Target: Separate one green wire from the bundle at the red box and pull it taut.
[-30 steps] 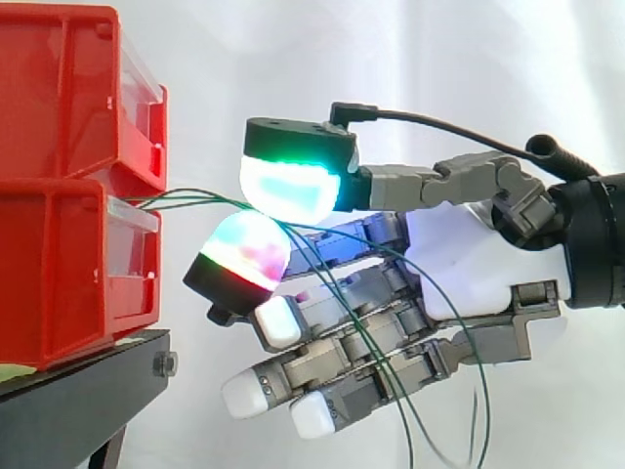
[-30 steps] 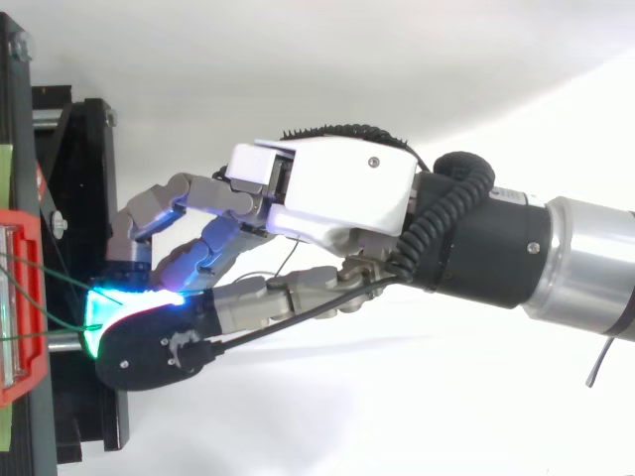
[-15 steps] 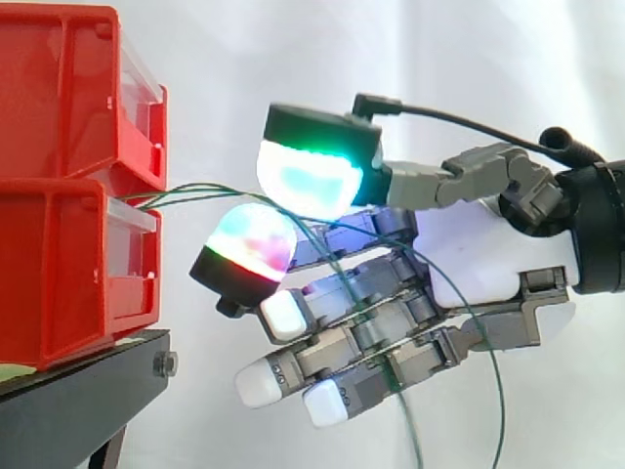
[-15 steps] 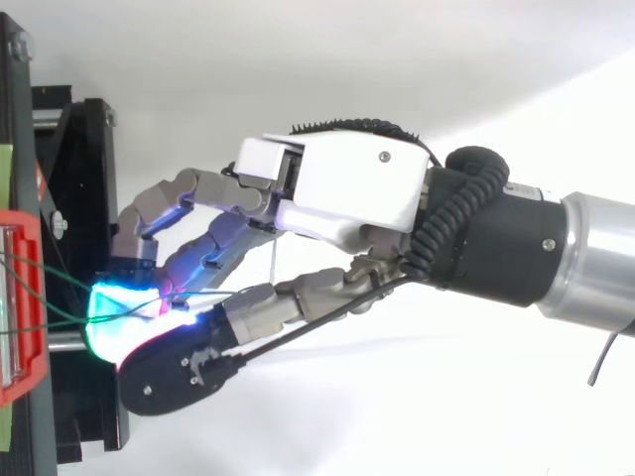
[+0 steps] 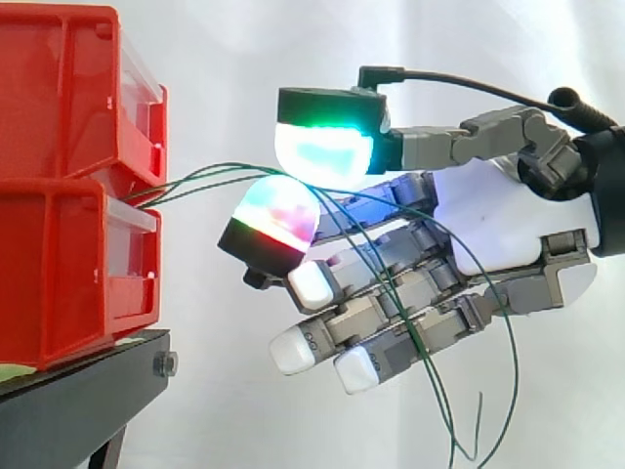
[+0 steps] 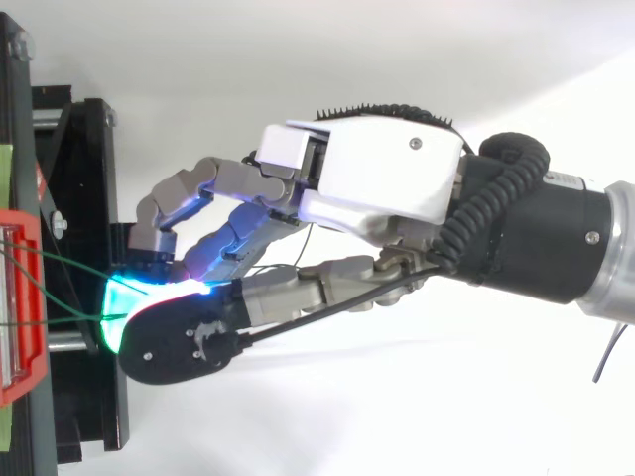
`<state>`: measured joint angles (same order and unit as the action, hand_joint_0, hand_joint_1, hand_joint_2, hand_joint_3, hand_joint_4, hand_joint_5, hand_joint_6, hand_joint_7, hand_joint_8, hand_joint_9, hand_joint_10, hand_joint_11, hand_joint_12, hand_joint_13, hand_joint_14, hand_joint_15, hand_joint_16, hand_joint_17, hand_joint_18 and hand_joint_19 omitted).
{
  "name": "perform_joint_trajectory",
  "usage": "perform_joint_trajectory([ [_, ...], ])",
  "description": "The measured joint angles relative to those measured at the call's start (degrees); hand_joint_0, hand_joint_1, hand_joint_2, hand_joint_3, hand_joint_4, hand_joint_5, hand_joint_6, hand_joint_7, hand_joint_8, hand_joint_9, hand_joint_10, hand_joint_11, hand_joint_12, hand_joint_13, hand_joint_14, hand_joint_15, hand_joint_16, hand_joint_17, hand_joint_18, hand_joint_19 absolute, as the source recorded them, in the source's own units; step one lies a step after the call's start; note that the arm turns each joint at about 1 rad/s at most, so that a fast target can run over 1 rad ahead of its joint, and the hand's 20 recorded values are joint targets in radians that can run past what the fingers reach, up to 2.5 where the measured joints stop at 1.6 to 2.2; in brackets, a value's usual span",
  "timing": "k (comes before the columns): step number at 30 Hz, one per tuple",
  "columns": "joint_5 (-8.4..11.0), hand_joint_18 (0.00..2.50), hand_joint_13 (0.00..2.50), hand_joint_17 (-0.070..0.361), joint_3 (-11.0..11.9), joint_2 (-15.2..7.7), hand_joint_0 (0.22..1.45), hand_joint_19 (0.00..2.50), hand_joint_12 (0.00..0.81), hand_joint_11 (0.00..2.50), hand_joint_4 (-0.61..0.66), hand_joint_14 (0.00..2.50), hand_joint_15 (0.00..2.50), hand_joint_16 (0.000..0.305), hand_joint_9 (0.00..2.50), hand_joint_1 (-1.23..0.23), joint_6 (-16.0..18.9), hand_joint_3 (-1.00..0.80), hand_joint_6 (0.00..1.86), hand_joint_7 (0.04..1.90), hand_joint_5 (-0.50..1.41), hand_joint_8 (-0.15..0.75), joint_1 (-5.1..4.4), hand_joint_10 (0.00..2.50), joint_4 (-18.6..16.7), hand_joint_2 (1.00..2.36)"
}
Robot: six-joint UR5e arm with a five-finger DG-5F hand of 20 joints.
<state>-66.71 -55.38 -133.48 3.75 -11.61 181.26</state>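
Observation:
Thin green wires point(image 5: 200, 177) run from the gap between the two stacked red bins point(image 5: 59, 264) to my hand point(image 5: 488, 220). A green-glowing pad point(image 5: 322, 149) above and a red-glowing pad point(image 5: 280, 217) below pinch the strands, which bow upward in a slack arc up to the bins. In the top view the wires point(image 6: 60, 266) cross from the red box point(image 6: 18, 297) at the left edge to the glowing fingertips of the hand point(image 6: 382, 183). The other fingers are loosely curled, and slack wire drapes over them.
The bins rest on a black stand point(image 5: 78, 401), whose frame point(image 6: 84, 198) lies just left of the fingertips. Loose wire ends point(image 5: 457, 430) hang below the hand. A white curtain backs the scene, with open room to the right and below.
The hand has drawn back to the right and slightly up, away from the bins, keeping its pinch. The wire span between bins and fingertips has lengthened.

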Motion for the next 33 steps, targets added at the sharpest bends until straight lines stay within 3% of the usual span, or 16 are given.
perform_joint_trajectory([
  [7, 0.0, 0.68, 0.69, 0.103, 0.0, 0.2, 0.77, 0.42, 0.341, 0.64, 0.14, 0.01, 0.32, 0.046, 0.74, -0.81, -0.1, -0.5, 0.91, 0.82, -0.23, 0.258, 0.18, 0.02, 0.8, 1.0],
  [10, -0.01, 0.69, 0.69, 0.103, 0.0, 0.4, 0.73, 0.42, 0.339, 0.64, 0.16, 0.01, 0.33, 0.046, 0.74, -0.81, -0.1, -0.5, 0.9, 0.85, -0.23, 0.254, 0.34, 0.02, 0.9, 1.0],
  [12, -0.04, 0.68, 0.71, 0.104, 0.0, 0.6, 0.6, 0.45, 0.348, 0.64, 0.16, 0.01, 0.34, 0.046, 0.78, -0.72, -0.1, -0.5, 0.9, 0.88, -0.22, 0.267, 0.43, 0.02, 1.2, 1.0],
  [15, -0.1, 0.69, 0.72, 0.11, 0.0, 1.0, 0.55, 0.46, 0.364, 0.64, 0.17, 0.01, 0.35, 0.049, 0.83, -0.61, -0.2, -0.5, 0.9, 0.9, -0.22, 0.278, 0.54, 0.02, 2.2, 1.0],
  [20, -0.24, 0.69, 0.73, 0.108, 0.0, 1.6, 0.59, 0.48, 0.36, 0.64, 0.15, 0.01, 0.35, 0.048, 0.87, -0.48, -0.4, -0.43, 0.89, 0.93, -0.21, 0.282, 0.6, 0.02, 4.6, 1.01],
  [24, -0.32, 0.7, 0.74, 0.109, 0.0, 1.8, 0.6, 0.48, 0.36, 0.64, 0.15, 0.01, 0.35, 0.048, 0.87, -0.52, -0.4, -0.32, 0.89, 0.94, -0.21, 0.287, 0.69, 0.02, 5.1, 1.01],
  [27, -0.34, 0.7, 0.74, 0.109, 0.0, 1.8, 0.62, 0.48, 0.362, 0.63, 0.15, 0.01, 0.36, 0.048, 0.83, -0.65, -0.4, -0.23, 0.9, 0.94, -0.21, 0.281, 0.76, 0.02, 5.3, 1.02],
  [33, -0.49, 0.7, 0.73, 0.107, 0.0, 2.0, 0.68, 0.45, 0.348, 0.65, 0.14, 0.01, 0.35, 0.048, 0.8, -0.78, -0.4, -0.37, 0.9, 0.88, -0.22, 0.269, 0.86, 0.02, 5.3, 1.01],
])
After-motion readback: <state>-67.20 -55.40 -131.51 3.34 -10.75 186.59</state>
